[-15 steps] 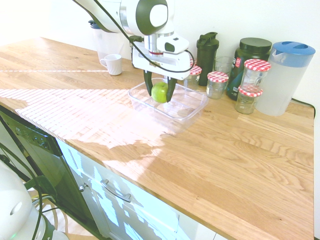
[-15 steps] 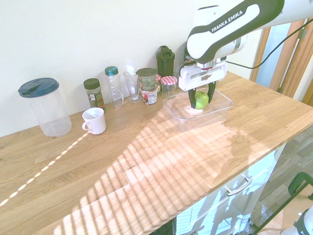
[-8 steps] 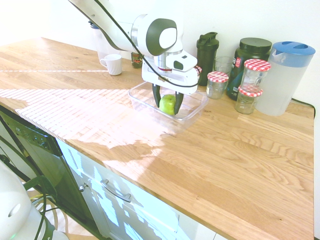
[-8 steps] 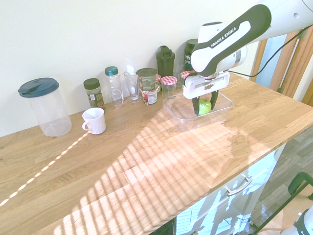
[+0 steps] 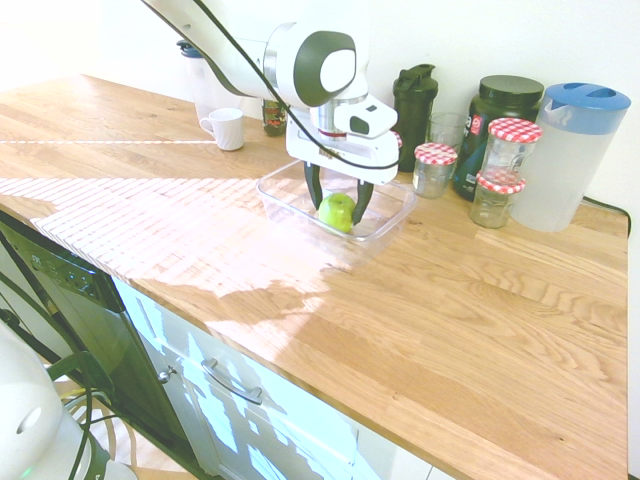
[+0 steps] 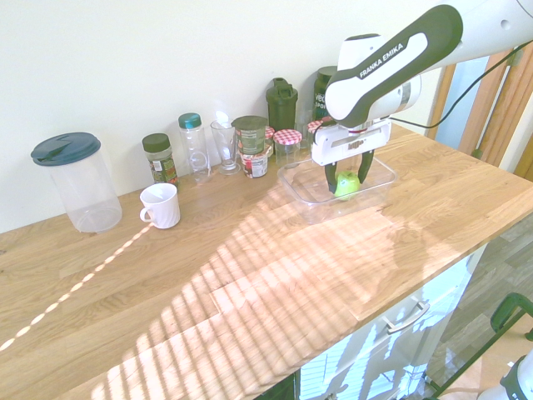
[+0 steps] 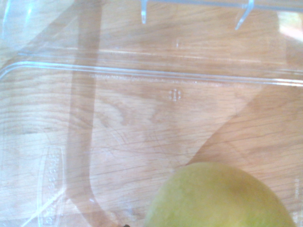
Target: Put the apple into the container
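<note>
So the apple (image 5: 337, 212) is shiny bright green and pretty much round, so no real long axis; can't tell where its stem points. It's inside the clear tub (image 5: 283, 208), between the spread fingers of the gripper (image 5: 338, 208).

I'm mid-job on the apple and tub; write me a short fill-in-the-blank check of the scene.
The apple has the colour ____.
It sits inside the clear plastic ____.
The tall pitcher has a lid coloured ____.
The mug stands on the wooden ____.

Missing words: green; container; blue; countertop.
</note>
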### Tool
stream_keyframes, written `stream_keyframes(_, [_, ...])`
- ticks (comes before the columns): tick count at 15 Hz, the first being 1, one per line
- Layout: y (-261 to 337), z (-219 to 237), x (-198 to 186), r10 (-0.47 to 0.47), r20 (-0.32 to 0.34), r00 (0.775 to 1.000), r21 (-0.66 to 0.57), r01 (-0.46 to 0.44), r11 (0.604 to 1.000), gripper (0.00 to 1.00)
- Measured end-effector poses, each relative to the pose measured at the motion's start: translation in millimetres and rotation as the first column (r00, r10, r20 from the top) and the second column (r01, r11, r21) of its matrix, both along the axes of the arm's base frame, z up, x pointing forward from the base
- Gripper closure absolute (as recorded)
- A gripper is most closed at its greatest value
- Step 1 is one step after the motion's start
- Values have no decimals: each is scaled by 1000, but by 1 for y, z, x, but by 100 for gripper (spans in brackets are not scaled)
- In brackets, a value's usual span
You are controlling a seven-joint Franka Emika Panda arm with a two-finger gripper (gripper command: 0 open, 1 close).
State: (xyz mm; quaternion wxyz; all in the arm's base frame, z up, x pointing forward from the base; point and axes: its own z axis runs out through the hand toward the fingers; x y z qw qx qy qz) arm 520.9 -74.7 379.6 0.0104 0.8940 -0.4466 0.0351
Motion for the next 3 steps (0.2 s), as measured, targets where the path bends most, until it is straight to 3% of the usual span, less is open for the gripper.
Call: stream_keyframes(3, [21, 61, -8, 29, 48, 998, -4, -29, 1000, 0])
